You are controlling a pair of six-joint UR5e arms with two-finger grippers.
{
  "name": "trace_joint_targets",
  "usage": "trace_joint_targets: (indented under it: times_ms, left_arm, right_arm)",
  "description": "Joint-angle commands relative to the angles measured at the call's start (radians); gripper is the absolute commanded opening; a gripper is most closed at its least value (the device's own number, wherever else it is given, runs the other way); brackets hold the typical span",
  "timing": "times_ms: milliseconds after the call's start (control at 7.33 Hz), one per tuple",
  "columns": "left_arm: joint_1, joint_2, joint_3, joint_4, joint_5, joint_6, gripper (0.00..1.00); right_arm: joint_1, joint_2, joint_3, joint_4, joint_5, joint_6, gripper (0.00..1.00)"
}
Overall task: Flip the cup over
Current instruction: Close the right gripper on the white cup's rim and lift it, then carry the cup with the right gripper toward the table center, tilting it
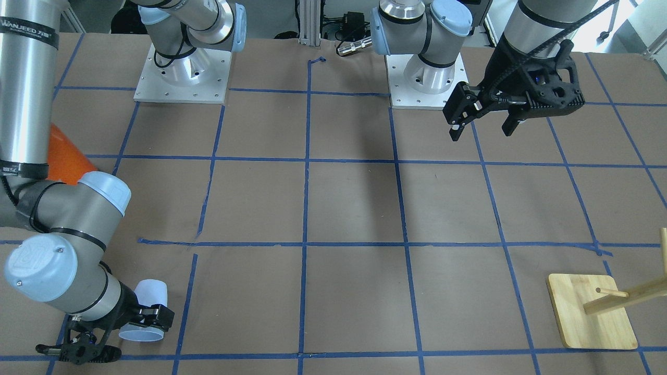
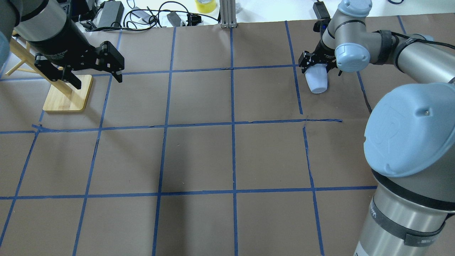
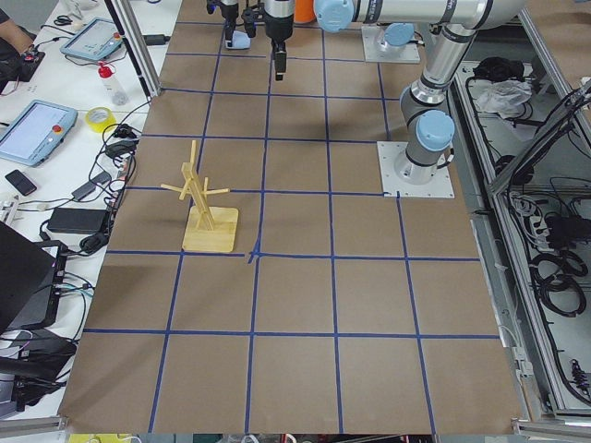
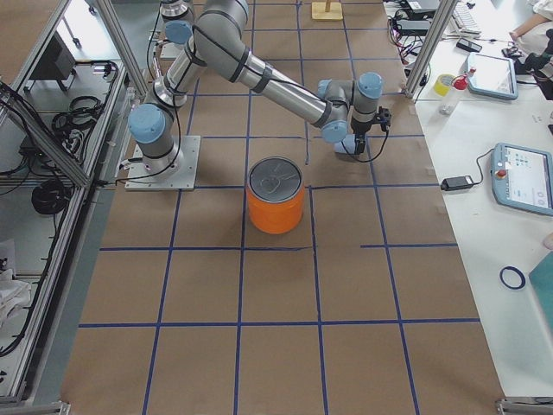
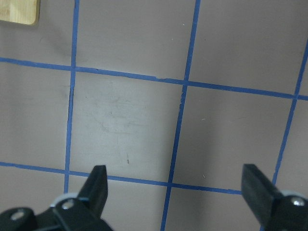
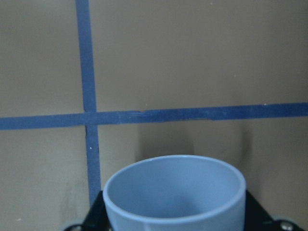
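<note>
Low over the table (image 2: 199,156), right claw (image 2: 318,68) is open around the cup (image 2: 317,81); left claw (image 2: 97,80) gapes.

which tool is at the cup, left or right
The right tool, still open around the pale blue-white cup. The left tool hangs open and empty above the table, beside the wooden stand.

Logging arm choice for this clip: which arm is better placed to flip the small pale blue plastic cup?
Right. The right gripper is still open around the small pale blue plastic cup, while the left gripper hangs open near the wooden peg stand, far from it.
</note>
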Motion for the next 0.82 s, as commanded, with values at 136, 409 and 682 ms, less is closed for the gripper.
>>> trace_joint_targets:
  times_ms: [136, 409, 682]
  left_arm:
    - [0.0, 0.0, -0.001, 0.002, -0.002, 0.0, 1.0]
    - [0.002, 0.0, -0.001, 0.002, -0.002, 0.0, 1.0]
    - [0.023, 0.0, 0.001, 0.005, 0.021, 0.024, 1.0]
  right_arm:
    - [0.042, -0.103, -0.003, 0.058, 0.004, -0.139, 0.38]
    - [0.171, -0.176, -0.001, 0.158, 0.006, -0.303, 0.26]
    - [0.35, -0.189, -0.001, 0.164, 0.003, -0.397, 0.23]
